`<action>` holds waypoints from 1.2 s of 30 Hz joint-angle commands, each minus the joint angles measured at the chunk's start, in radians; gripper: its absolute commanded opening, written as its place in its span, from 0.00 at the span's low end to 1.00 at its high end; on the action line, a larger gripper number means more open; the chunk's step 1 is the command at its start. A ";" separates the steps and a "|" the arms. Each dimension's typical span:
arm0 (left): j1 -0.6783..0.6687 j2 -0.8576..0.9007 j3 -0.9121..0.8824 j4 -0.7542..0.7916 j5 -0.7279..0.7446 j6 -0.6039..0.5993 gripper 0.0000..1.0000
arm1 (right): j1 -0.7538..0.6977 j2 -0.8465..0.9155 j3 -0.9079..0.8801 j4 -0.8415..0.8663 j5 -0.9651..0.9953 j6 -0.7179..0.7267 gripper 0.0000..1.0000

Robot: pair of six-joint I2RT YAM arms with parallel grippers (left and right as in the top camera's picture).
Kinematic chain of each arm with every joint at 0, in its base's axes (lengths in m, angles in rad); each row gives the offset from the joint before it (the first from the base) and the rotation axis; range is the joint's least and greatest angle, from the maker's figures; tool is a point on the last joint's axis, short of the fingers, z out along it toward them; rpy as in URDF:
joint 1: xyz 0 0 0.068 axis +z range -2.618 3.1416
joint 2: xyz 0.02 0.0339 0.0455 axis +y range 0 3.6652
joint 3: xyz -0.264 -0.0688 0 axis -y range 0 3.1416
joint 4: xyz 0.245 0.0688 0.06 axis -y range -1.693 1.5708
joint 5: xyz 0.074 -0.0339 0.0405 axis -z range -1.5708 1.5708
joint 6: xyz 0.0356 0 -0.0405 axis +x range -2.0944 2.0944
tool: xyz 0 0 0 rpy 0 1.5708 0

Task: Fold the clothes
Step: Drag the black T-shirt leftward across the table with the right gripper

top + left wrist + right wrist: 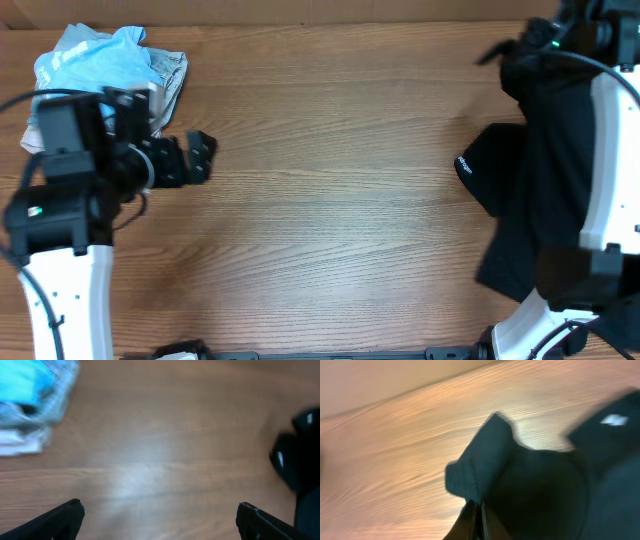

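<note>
Fabric of black shirt (535,490) hangs clamped in right pincer (479,519); left pincer (159,506) hovers agape.

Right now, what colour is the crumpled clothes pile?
The pile is mostly light blue; overhead shows it best.

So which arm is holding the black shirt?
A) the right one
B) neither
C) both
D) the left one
A: in its wrist view the right gripper is pinched shut on the black shirt, while the left gripper is open and holds nothing.
</note>
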 commanded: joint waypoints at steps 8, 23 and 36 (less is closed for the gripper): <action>0.160 0.001 0.227 -0.016 -0.016 0.016 1.00 | 0.675 -0.016 0.129 -0.126 -0.253 -0.179 0.04; 0.153 0.019 0.263 -0.016 0.068 0.111 1.00 | 0.750 -0.041 0.131 -0.129 0.171 0.079 0.62; -0.218 0.395 0.262 -0.117 -0.026 0.307 0.68 | 0.276 -0.042 0.129 -0.217 -0.039 0.234 0.67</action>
